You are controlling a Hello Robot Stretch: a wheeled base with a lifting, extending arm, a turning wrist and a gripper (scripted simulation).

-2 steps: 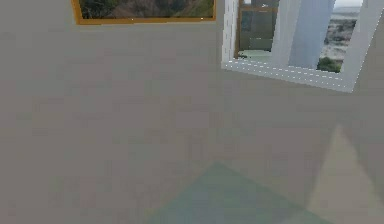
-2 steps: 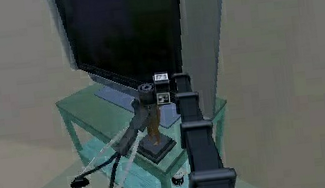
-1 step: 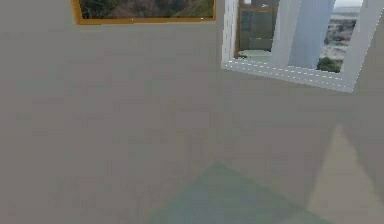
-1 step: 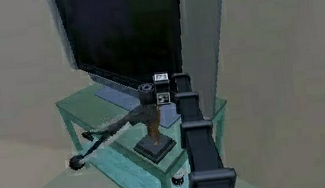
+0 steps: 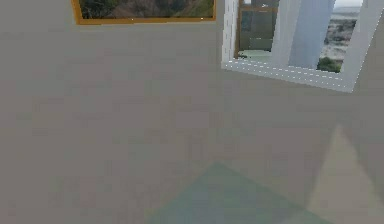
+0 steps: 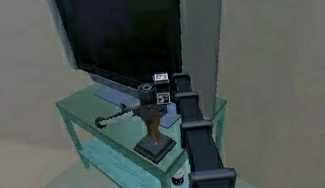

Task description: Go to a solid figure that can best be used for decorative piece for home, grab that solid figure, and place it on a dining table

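Apparently jaws near statue [image 6: 154,133], hold unclear

You see a gold-framed picture [image 5: 145,10] and a white-framed window [image 5: 295,45] on the wall ahead, and a dark television [image 6: 129,30] standing along the far edge of a green glass stand [image 6: 80,113].

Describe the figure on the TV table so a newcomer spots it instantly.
Find the big dark television on a pale green table. In front of the screen stands a small figure on a dark square base: brown and upright, unlike the flat grey television foot beside it.
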